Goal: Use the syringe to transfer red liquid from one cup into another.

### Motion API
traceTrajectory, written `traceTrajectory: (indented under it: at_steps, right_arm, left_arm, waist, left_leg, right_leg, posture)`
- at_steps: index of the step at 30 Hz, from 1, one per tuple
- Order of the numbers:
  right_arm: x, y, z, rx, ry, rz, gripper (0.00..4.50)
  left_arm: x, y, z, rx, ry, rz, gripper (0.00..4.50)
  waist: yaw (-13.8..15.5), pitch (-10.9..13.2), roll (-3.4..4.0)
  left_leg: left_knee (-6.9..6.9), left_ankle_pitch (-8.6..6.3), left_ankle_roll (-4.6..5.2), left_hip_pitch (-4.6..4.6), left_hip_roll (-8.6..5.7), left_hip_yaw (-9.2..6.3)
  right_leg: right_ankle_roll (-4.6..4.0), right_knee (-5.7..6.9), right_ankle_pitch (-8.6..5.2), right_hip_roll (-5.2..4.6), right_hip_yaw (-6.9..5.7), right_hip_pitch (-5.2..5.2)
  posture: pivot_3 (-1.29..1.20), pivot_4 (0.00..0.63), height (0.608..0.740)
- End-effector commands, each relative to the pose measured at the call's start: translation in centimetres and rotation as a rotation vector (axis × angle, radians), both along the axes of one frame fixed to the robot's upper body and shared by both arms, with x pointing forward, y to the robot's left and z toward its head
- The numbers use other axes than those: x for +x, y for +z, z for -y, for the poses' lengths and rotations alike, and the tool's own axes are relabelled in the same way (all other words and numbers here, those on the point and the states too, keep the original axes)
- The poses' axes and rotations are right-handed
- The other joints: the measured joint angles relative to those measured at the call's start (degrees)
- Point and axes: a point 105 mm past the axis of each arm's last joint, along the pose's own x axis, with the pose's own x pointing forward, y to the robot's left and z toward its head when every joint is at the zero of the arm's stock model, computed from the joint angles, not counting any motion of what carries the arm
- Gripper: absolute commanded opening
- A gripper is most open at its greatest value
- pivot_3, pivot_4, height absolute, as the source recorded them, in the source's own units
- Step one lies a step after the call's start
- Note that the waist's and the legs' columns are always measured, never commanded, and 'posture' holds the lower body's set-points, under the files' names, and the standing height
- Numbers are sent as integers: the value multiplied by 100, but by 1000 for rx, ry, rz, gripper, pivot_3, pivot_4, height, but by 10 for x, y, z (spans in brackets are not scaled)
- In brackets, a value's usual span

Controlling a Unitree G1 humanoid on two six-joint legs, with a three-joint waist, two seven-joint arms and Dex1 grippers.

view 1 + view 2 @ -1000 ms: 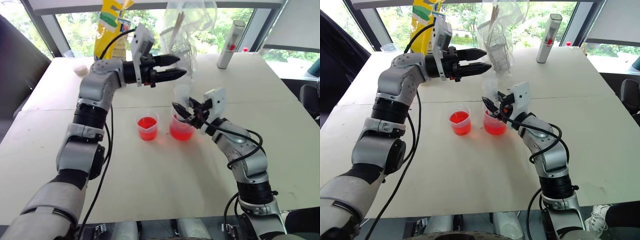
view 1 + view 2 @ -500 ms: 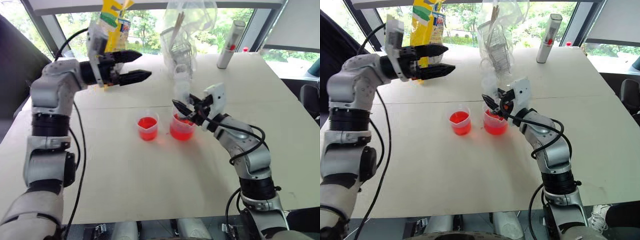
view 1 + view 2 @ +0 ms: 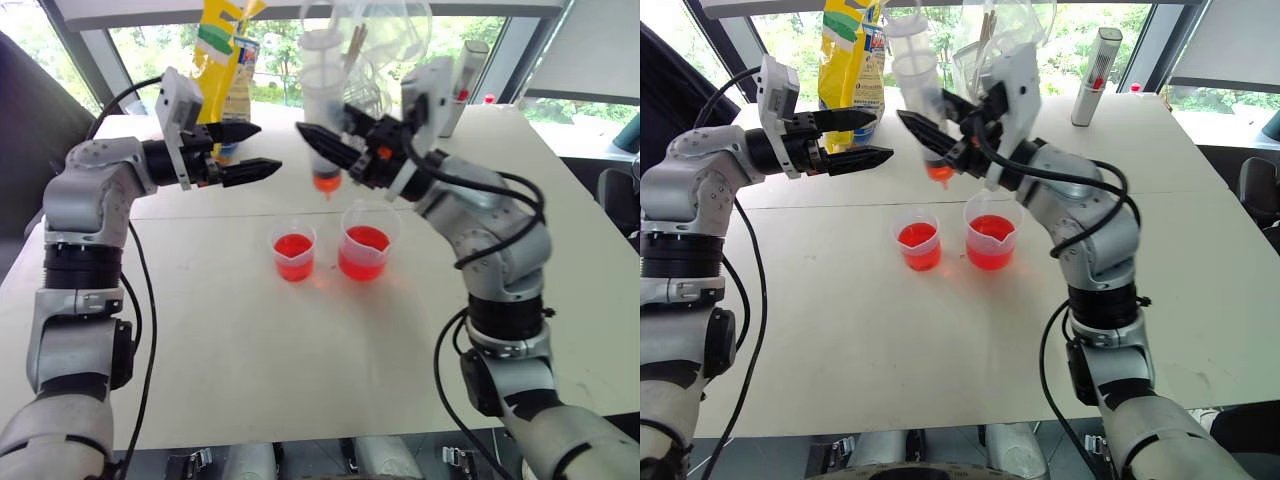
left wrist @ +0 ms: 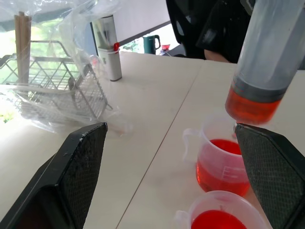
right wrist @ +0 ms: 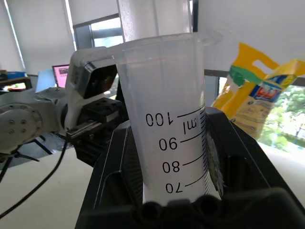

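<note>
My right gripper (image 3: 335, 150) is shut on the syringe (image 3: 322, 100) and holds it upright in the air. Its barrel marks show between the fingers (image 5: 114, 186) in the right wrist view. Red liquid (image 4: 251, 106) fills the syringe's lower end. The tip hangs well above the table, over the gap between the two cups. The larger cup (image 3: 365, 250) stands on the right and the smaller cup (image 3: 295, 255) on the left, both holding red liquid. My left gripper (image 3: 245, 152) is open and empty, level, to the left of the syringe and pointing toward it.
At the table's far side stand a yellow bag (image 3: 225, 50), a wire rack wrapped in clear plastic (image 3: 375, 60) and a grey cylinder with a red spot (image 3: 460, 90). The white table (image 3: 300, 360) stretches toward me in front of the cups.
My right gripper has lifted the syringe out of the larger cup, up and to the left. My left arm has swung left, away from the syringe.
</note>
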Motion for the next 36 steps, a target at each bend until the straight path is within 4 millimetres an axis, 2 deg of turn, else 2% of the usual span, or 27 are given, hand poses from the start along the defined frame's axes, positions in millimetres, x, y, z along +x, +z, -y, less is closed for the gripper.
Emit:
traceTrajectory:
  at_steps: [1, 6, 10, 18, 24, 31, 34, 36]
  right_arm:
    - [-1, -1, -14, 38, 70, 12, 1404]
    - [8, -30, -27, 56, 95, -39, 1404]
    - [11, -43, -30, 51, 95, -54, 1404]
    - [13, -52, -31, 38, 84, -58, 1404]
    - [14, -57, -33, 19, 76, -59, 1404]
    - [14, -57, -35, 13, 75, -55, 1404]
    - [14, -57, -35, 11, 72, -53, 1404]
    - [14, -57, -35, 10, 69, -52, 1404]
  left_arm:
    - [-7, 19, -14, -5, 38, 72, 4367]
    - [-13, 29, -26, -17, 70, 82, 4367]
    - [-19, 40, -30, -58, 56, 89, 4367]
    - [-34, 70, -11, -190, -100, 80, 4367]
    - [-37, 71, 5, -200, -187, 57, 4367]
    - [-29, 64, 22, -194, -201, 40, 4367]
    - [-27, 59, 25, -186, -202, 31, 3564]
    - [-26, 56, 27, -180, -205, 25, 2535]
  waist:
    - [0, 0, 0]
    - [1, -3, -5]
    - [3, -3, -5]
    - [2, -3, -5]
    - [-7, -3, -5]
    - [1, -3, -5]
    - [-7, -3, -5]
    - [-11, -3, -5]
  left_leg:
    - [1, 0, 0, 0, 0, 0]
    - [2, 0, 0, -4, -2, 0]
    - [3, 0, -1, -6, -1, -1]
    - [3, 0, -1, -7, -2, -6]
    - [2, 0, -1, -3, -2, -6]
    - [3, 1, -2, -3, -2, -6]
    - [3, 1, -2, -4, -2, -6]
    - [2, 1, -2, -3, -1, -7]
  right_leg:
    - [0, 0, 0, -1, 0, -1]
    - [0, -1, 0, -6, -1, -2]
    - [0, 0, 0, -9, -4, -2]
    - [0, 0, 0, -7, -11, -2]
    - [0, 3, 0, -5, -9, -2]
    - [0, 3, 0, -5, -7, -2]
    - [0, 3, 0, -5, -7, -2]
    - [0, 3, 0, -4, -5, -4]
  posture:
    - [0, 150, 739]
    - [0, 150, 739]
    - [0, 150, 739]
    - [0, 150, 739]
    - [0, 150, 739]
    - [0, 150, 739]
    - [0, 150, 739]
    - [0, 150, 739]
